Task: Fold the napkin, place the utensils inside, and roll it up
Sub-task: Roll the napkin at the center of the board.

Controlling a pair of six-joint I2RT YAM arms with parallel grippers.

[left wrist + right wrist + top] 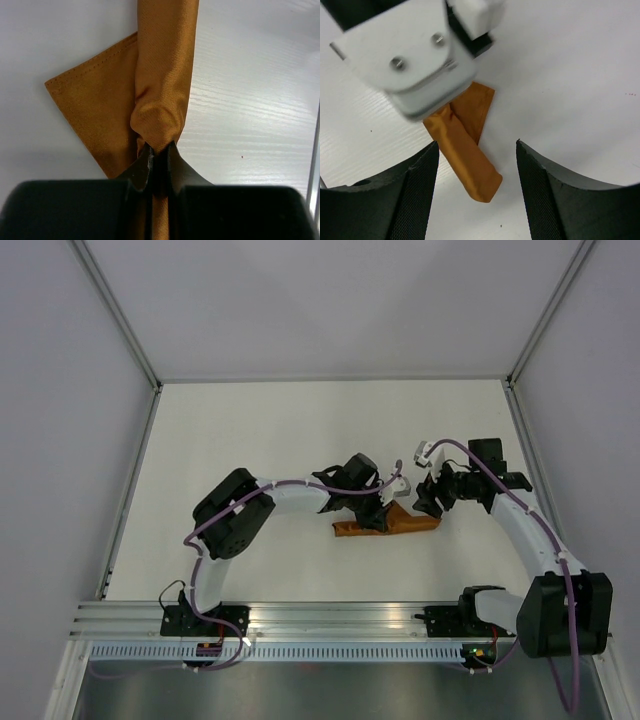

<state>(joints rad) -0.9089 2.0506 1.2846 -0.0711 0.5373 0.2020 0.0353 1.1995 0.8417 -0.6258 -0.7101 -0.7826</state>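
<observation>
Napkin [415, 523] partly under left gripper [380, 522]

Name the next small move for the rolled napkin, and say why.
Probably open the left fingers and back off: they are pinched on the napkin, which looks only partly rolled, and the right fingers hang open above its end, holding nothing.

1. Top external view: I read no text, number, brand or sign on any surface.
2. Left wrist view: I read no marking on the napkin [165, 60] or on the table [260, 100] beneath it.
3. Right wrist view: I read no label on the white housing [415, 55]. Its screw heads [396, 63] carry no legible stamp.
</observation>
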